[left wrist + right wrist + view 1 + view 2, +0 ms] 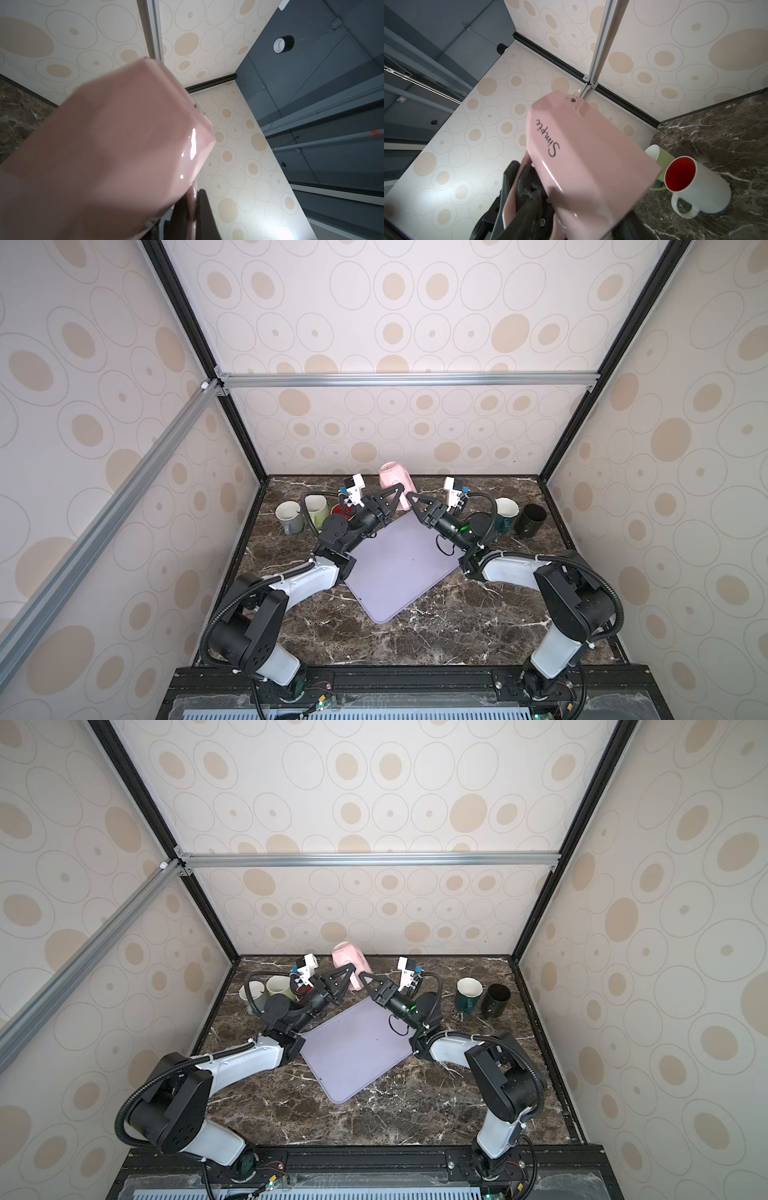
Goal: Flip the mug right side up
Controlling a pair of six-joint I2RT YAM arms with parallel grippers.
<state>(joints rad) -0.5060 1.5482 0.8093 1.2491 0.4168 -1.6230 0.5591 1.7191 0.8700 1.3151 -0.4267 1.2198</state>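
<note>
Marble desk (415, 639) carries your lilac mat (395, 572); beyond its far corner the pink mug (392, 479) is held tilted, base up. The left gripper (400, 488) has its jaws clamped on the handle. The right gripper (411, 497) has jaws straddling the body, and you cannot tell whether they press.

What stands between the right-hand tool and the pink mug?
Nothing visible. The right tool sits right beside the pink mug, with no object between them. The left tool grips the mug's handle, close by but not in between.
</note>
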